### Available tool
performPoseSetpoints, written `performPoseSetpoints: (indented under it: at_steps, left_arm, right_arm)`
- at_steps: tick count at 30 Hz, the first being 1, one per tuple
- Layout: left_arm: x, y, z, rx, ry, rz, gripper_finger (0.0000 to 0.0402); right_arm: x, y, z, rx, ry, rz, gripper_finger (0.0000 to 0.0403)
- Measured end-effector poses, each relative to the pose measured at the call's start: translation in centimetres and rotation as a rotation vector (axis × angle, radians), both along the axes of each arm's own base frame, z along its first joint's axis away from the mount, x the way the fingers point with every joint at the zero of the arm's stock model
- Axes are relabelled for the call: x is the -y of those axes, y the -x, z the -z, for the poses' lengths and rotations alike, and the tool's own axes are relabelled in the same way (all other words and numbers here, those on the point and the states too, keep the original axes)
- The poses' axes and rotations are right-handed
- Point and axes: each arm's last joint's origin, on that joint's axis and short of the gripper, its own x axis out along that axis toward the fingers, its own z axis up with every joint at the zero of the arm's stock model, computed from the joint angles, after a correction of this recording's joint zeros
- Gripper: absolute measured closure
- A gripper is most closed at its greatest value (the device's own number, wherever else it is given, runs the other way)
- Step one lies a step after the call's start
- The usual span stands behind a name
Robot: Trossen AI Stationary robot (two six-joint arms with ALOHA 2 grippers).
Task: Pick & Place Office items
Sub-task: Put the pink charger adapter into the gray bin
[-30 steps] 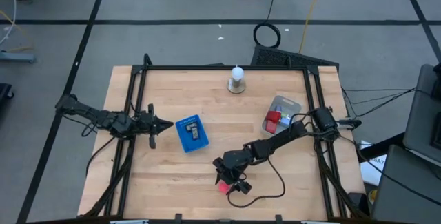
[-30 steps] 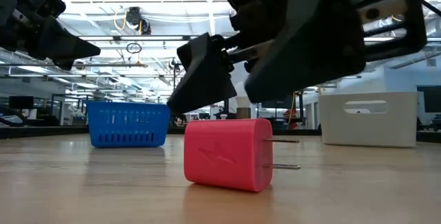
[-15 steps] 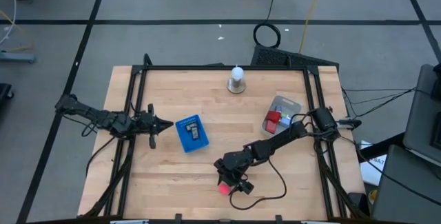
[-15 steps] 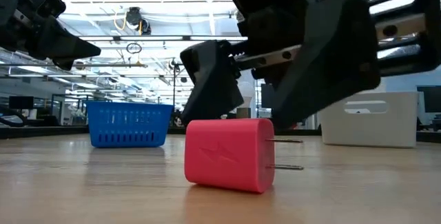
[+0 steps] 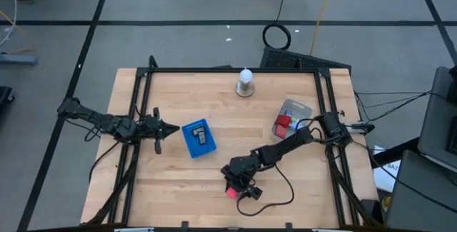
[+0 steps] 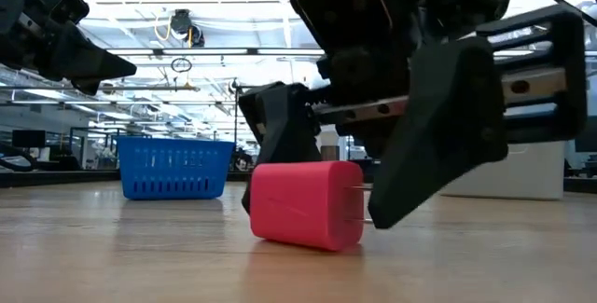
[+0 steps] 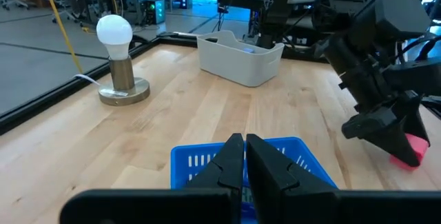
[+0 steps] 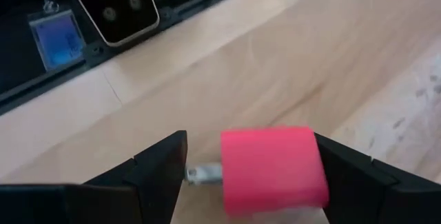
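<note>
A red plug-in charger lies on its side near the table's front edge, its two metal prongs level. My right gripper is open and low over it, slanting down. One finger stands at the prong end and the other at the charger's blunt end. My left gripper is shut on nothing and hovers at the table's left, just left of a blue basket. My right gripper has one finger right against the charger's blunt end; whether it touches, I cannot tell. The other finger stands right at the prongs' tips. The charger rests on the table.
A grey container holding red pieces stands at the right rear. A light bulb on a round base stands at the far middle. A black cable loops on the table beside my right arm.
My right gripper has come down over the red charger and rolled a little, so its open fingers now flank the charger's two ends. The charger stays on the table where it was.
</note>
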Motion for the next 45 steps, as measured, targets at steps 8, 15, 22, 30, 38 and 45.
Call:
performPoseSetpoints:
  at_steps: [8,15,22,30,38,45]
  left_arm:
    - [0.0,0.0,0.0,0.0,0.0,0.0,0.038]
    - [0.0,0.0,0.0,0.0,0.0,0.0,0.038]
    - [0.0,0.0,0.0,0.0,0.0,0.001,0.038]
    - [0.0,0.0,0.0,0.0,0.002,0.001,0.038]
    - [0.0,0.0,0.0,0.0,0.002,0.004,0.038]
    - [0.0,0.0,-0.1,-0.014,-0.044,0.007,0.038]
  right_arm:
    - [0.0,-0.1,-0.2,0.019,-0.011,0.003,0.0135]
    - [0.1,-0.3,-0.3,0.029,-0.016,0.008,0.0188]
    - [0.1,-0.3,-0.3,0.014,-0.028,0.019,0.0239]
    - [0.1,-0.2,-0.3,-0.006,-0.036,0.037,0.023]
    - [0.1,-0.3,-1.7,0.047,-0.054,0.038,0.0238]
    - [0.3,-0.3,-3.1,0.068,-0.022,0.136,0.0229]
